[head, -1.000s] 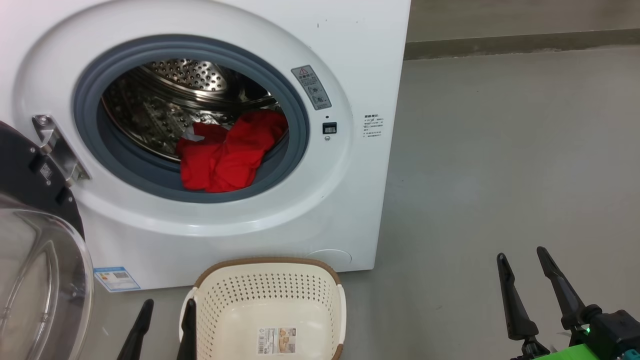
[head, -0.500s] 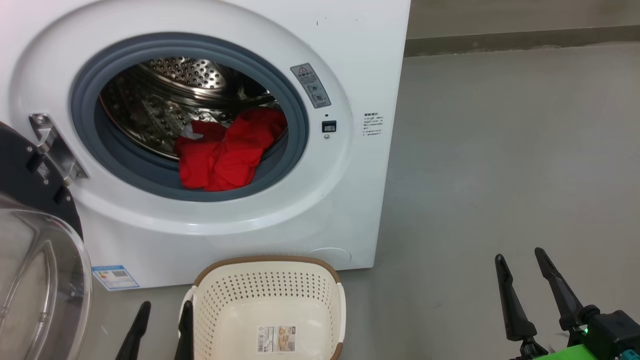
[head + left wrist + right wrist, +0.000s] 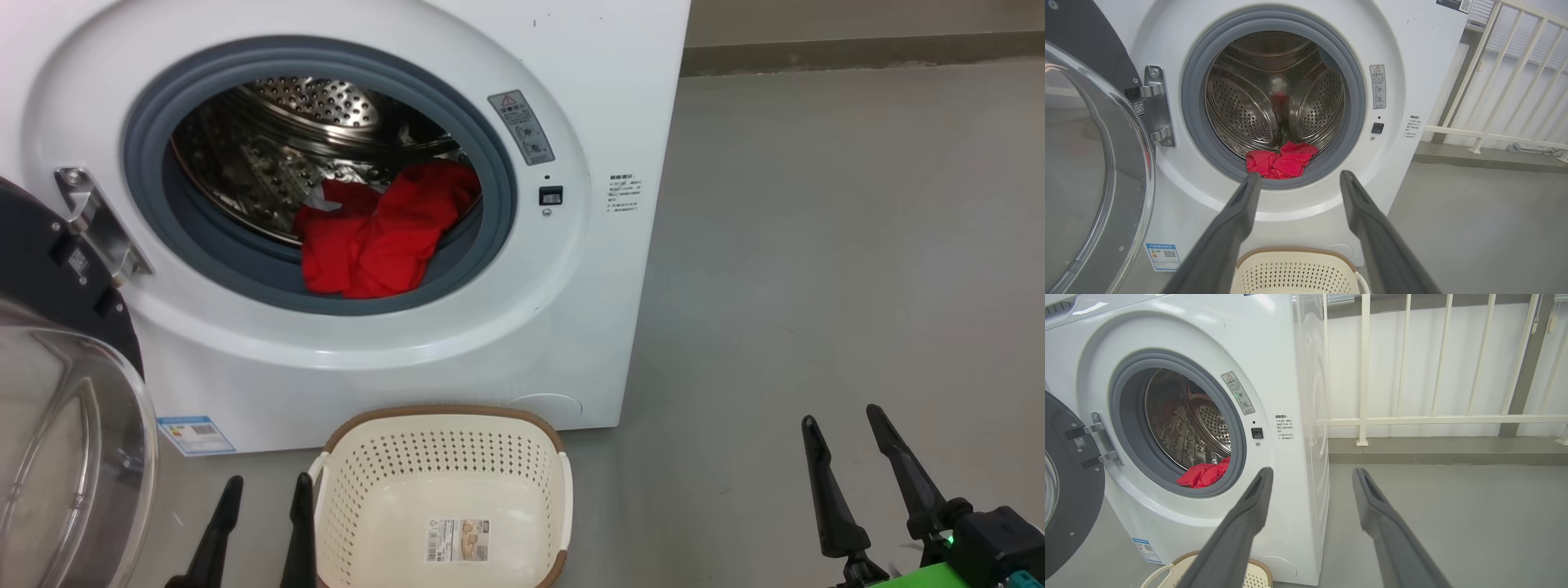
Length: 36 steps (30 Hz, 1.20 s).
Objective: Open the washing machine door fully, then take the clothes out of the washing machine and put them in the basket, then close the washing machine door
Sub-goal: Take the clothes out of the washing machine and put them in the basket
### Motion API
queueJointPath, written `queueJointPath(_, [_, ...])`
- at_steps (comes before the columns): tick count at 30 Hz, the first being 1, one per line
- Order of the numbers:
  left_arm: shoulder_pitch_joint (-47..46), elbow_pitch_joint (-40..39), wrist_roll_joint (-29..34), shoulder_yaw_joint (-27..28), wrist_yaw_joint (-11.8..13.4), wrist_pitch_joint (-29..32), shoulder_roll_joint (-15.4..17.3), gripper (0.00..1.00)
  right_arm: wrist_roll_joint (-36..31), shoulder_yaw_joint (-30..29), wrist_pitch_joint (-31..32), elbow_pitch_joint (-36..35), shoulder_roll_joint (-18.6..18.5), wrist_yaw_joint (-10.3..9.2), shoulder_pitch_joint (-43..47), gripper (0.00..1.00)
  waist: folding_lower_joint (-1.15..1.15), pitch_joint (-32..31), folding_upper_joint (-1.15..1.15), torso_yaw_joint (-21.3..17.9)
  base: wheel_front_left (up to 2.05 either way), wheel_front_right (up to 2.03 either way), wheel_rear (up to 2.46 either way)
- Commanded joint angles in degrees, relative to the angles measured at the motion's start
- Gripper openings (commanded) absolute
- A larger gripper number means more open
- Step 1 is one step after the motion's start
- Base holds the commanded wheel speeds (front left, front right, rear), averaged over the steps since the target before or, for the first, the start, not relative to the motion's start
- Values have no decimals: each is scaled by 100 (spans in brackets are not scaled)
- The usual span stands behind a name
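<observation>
The washing machine stands with its door swung wide open to the left, glass bowl facing me. Red clothes with a bit of white lie at the drum's front lip, also seen as clothes and clothes. The cream basket sits on the floor before the machine, with nothing in it but its sticker. My left gripper is open just left of the basket, its fingers aimed at the drum. My right gripper is open over bare floor at the lower right.
Grey floor stretches to the right of the machine. A white railing and wall stand behind it. A blue label marks the machine's lower front. The door's hinge bracket juts from the left of the opening.
The camera shifted slightly, so the whole scene slid right and up. The basket, clothes and door stayed put; both grippers stay open at the bottom edge.
</observation>
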Motion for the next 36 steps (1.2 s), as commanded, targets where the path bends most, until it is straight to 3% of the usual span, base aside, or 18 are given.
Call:
queueJointPath(1, [-307,-80,37,191,15,-68,-11,100,34,143,-37,-116,-81,35,-189,100,0,9,0,24,0,0,0])
queueJointPath(21, [-1127,345,239,153,-94,-69,-351,100,-85,205,-37,-207,-81,35,-405,100,0,641,0,49,0,0,0])
queueJointPath(36, [-2649,1082,353,60,-255,-62,-397,100,-240,186,-37,-348,-81,35,-771,100,0,1648,0,135,0,0,0])
